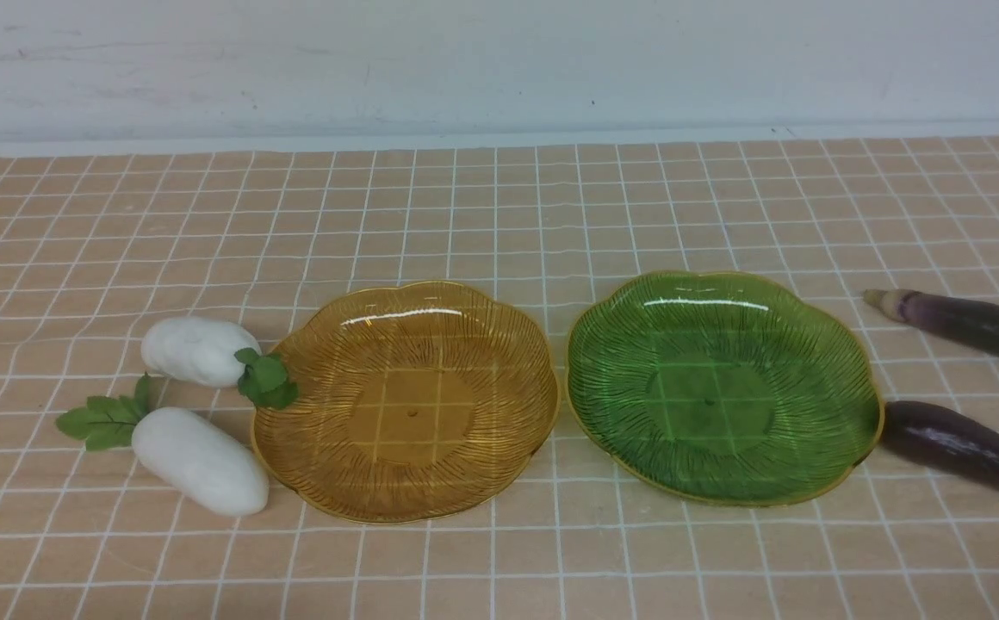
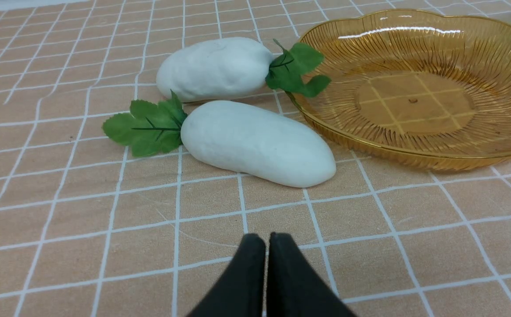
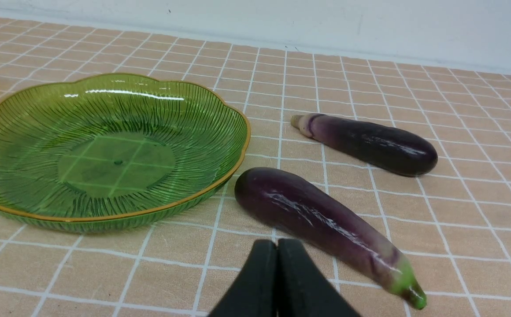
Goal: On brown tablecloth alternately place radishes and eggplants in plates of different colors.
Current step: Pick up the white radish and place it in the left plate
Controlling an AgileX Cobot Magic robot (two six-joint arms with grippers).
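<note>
Amber [image 1: 413, 482] and green [image 1: 723, 469] plates hold nothing; both white radishes [image 2: 257, 143] and both eggplants [image 3: 326, 220] remain to be placed. Left hand [image 2: 268, 240] and right hand [image 3: 276, 246] have fingers together, empty.

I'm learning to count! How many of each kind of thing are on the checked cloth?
White radishes with green leaves: 2
Purple eggplants: 2
Amber scalloped plate: 1
Green scalloped plate: 1
Total: 6
</note>
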